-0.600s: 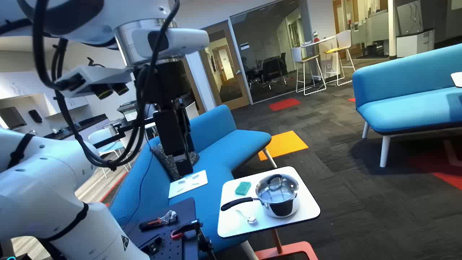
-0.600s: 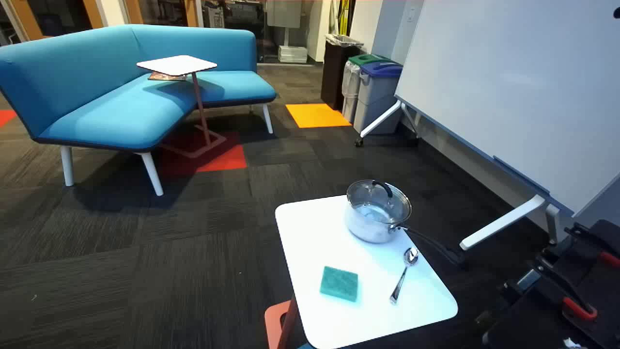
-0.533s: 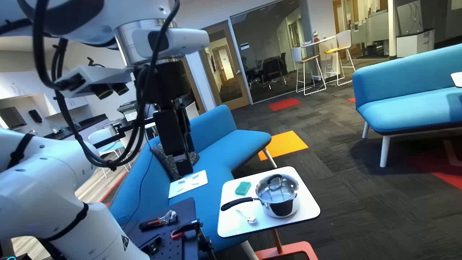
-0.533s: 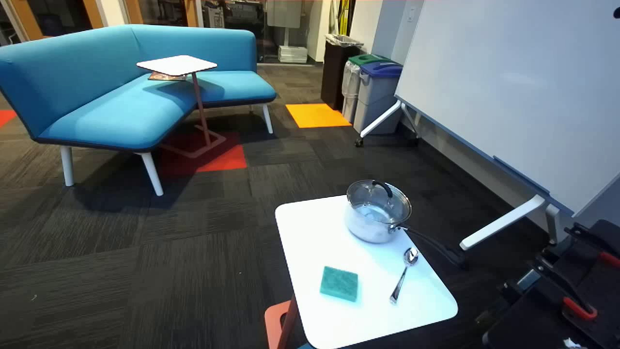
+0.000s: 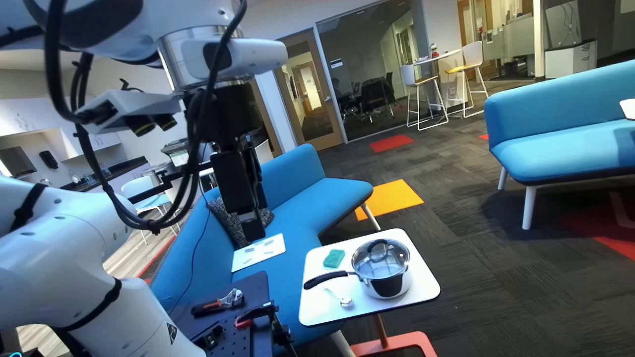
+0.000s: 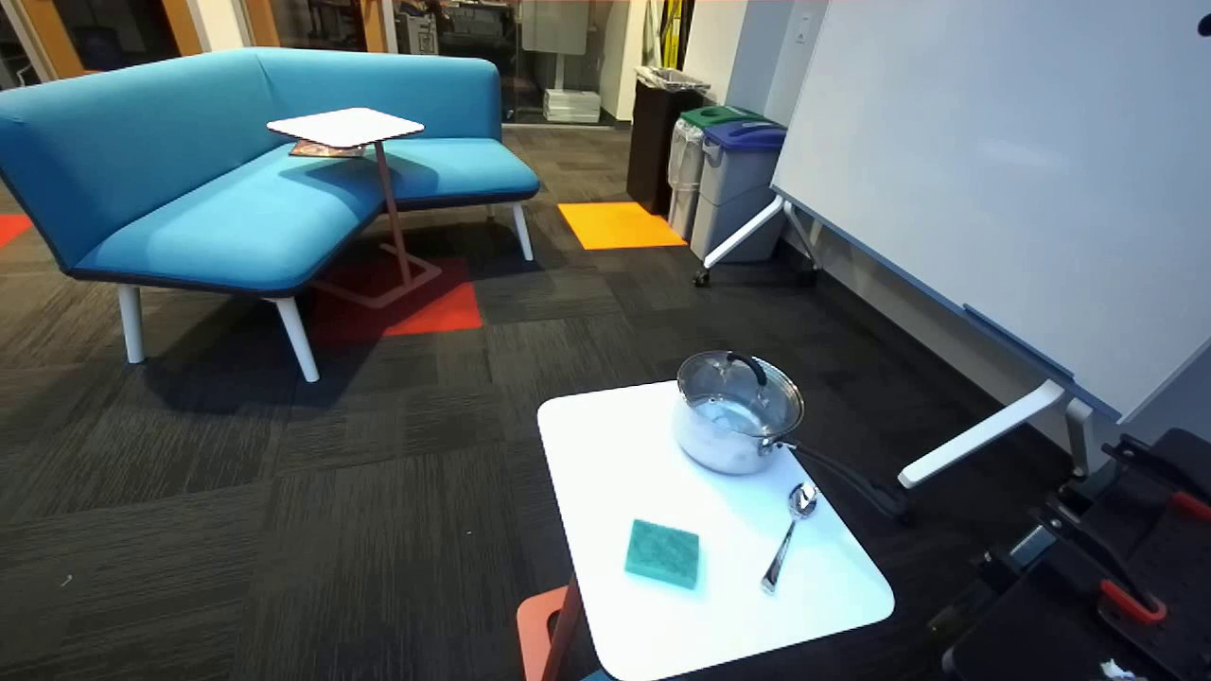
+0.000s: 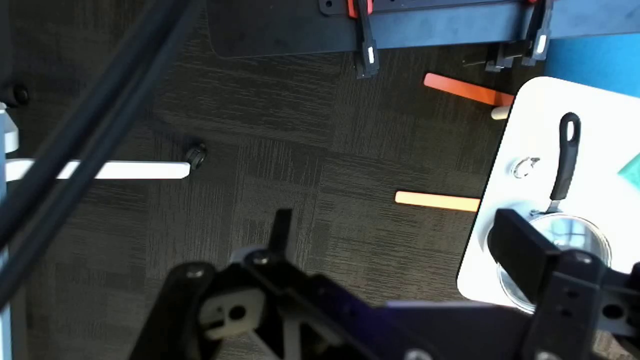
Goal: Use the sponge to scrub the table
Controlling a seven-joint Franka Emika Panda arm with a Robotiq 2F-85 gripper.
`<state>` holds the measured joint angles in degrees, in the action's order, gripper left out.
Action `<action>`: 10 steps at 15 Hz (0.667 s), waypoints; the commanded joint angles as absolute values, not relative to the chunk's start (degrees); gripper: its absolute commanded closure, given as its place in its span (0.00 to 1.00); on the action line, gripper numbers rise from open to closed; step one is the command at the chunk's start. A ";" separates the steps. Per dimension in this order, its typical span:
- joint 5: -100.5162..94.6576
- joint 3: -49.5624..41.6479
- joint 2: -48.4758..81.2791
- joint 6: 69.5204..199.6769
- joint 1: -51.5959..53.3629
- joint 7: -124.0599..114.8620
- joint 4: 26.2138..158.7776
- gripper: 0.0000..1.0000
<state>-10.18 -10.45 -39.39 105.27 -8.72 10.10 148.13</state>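
Observation:
The table (image 5: pixel 317 310) is a small white side table with rounded corners, seen in both exterior views (image 6: pixel 605 463). The sponge (image 5: pixel 334 258) is a green rectangle lying flat on it, also in an exterior view (image 6: pixel 662 553). In the wrist view only a corner of the sponge (image 7: pixel 634 172) shows at the right edge. My gripper (image 7: pixel 392 232) is open, with a wide gap and bare floor between its fingers. In an exterior view the gripper (image 5: pixel 253 227) hangs high, pointing down, apart from the table and sponge.
A lidded saucepan (image 6: pixel 724 445) with a black handle (image 7: pixel 567 155) and a spoon (image 6: pixel 787 539) share the tabletop. A blue sofa (image 5: pixel 292 248) stands behind the table. The robot's dark bench with clamps (image 7: pixel 367 55) is close by. A whiteboard (image 6: pixel 993 170) stands beside.

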 commanded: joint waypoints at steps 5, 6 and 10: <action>-9.53 -8.63 -39.97 106.79 -7.08 9.15 148.67 0.00; -9.17 -7.76 -40.10 107.64 -6.14 9.10 148.95 0.00; -6.63 -2.82 -39.03 111.24 0.63 9.90 149.58 0.00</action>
<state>-8.52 -5.89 -39.31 107.97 -3.52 9.93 148.43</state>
